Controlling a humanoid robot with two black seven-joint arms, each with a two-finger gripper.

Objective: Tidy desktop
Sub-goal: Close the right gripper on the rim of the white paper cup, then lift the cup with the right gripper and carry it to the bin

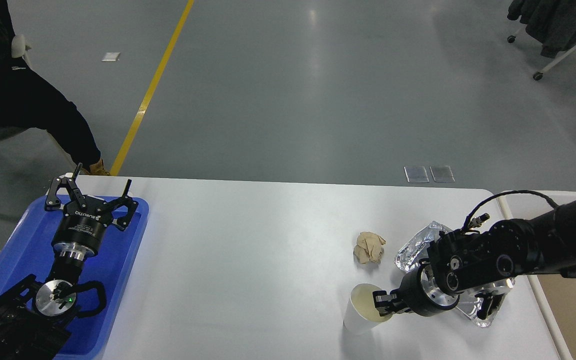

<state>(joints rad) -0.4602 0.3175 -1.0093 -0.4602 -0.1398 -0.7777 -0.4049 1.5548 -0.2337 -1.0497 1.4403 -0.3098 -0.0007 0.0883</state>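
The white desktop (248,260) fills the lower part of the head view. A white paper cup (360,315) stands near its front right, tilted a little. My right gripper (384,304) is at the cup's right rim, one finger inside the cup, shut on the rim wall. A crumpled brown paper ball (369,247) lies just behind the cup. A clear crinkled plastic container (415,245) lies under my right arm, partly hidden. My left gripper (99,187) is open and empty above the far end of the blue tray (18,240).
A beige rimmed bin (573,300) stands off the desktop's right edge. The blue tray sits at the desktop's left edge under my left arm. A person in black (18,100) sits beyond the far left corner.
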